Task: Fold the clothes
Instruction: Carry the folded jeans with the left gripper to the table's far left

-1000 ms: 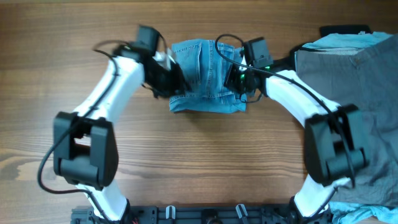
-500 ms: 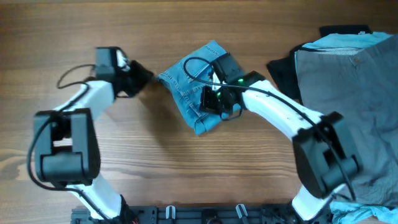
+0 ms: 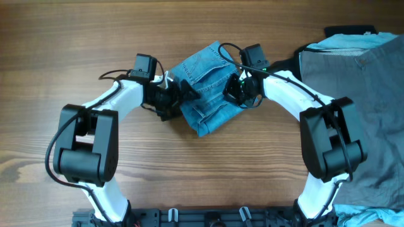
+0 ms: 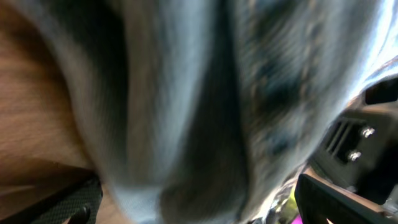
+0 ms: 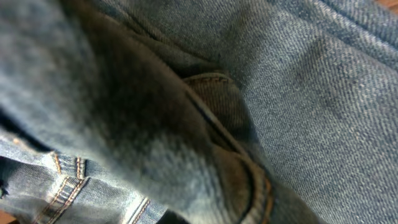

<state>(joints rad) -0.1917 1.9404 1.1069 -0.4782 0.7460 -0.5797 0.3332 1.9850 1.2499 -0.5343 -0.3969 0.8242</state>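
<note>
The clothes, light blue jeans (image 3: 205, 88), lie folded into a small tilted bundle at the table's middle. My left gripper (image 3: 182, 96) is at the bundle's left edge. In the left wrist view its fingers (image 4: 78, 202) stand far apart, open, and blurred denim (image 4: 186, 106) fills the space between them. My right gripper (image 3: 235, 93) presses into the bundle's right side, shut on a bunched fold of the denim. In the right wrist view, denim with orange stitching (image 5: 205, 112) fills the frame and hides the fingers.
Grey trousers (image 3: 360, 101) cover the table's right side, with a black garment (image 3: 285, 70) at their left edge and light blue cloth (image 3: 353, 41) behind. A black rail (image 3: 208, 217) runs along the front edge. Bare wood (image 3: 208, 170) lies in front of the bundle.
The bundle has turned from square to tilted. My left arm swung out to the left, then came back to the bundle's edge with its jaws opened. My right gripper shifted to the bundle's right side.
</note>
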